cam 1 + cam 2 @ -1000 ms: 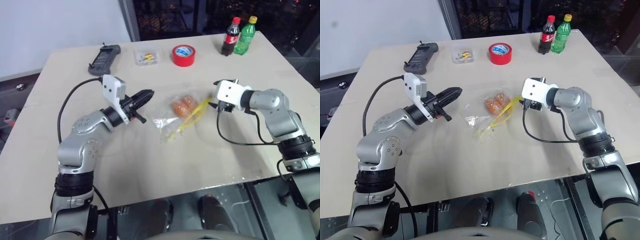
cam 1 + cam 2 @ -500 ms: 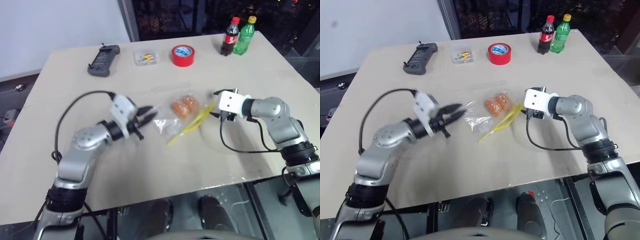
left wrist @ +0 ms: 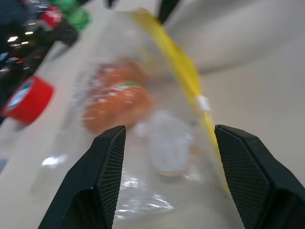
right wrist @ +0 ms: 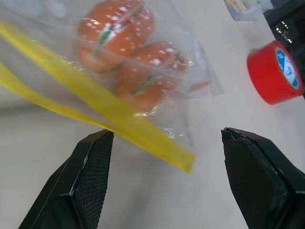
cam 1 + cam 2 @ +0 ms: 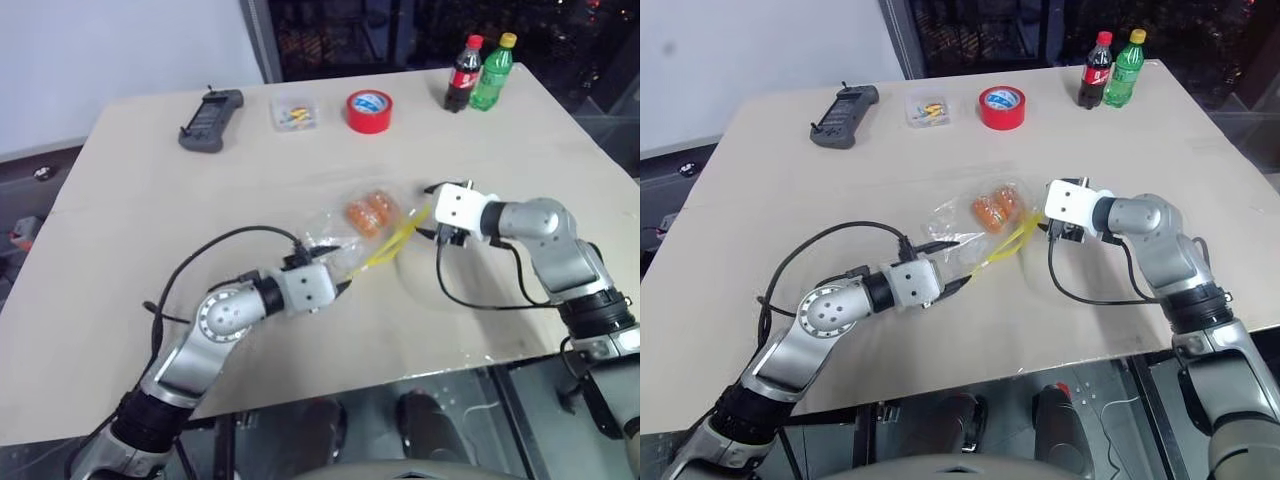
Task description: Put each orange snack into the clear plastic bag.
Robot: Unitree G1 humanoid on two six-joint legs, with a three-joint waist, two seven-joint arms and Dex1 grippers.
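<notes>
Item: two glossy orange-brown bun-like snacks (image 5: 368, 211) already inside the flat clear plastic zip bag (image 4: 143, 81), mid-counter; your task looks finished, bar perhaps sealing the yellow strip. Left gripper (image 3: 167, 143) and right gripper (image 4: 162, 162): jaws apart, grasping nothing, bag between them. Pale beige counter (image 5: 150, 200); dark room beyond.

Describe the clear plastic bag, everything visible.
The clear plastic bag is thin, crinkled, transparent film with a yellow seal strip along one edge. It lies flat mid-table, between the open left gripper and open right gripper; neither grips it. Both orange snacks sit inside, side by side.
</notes>
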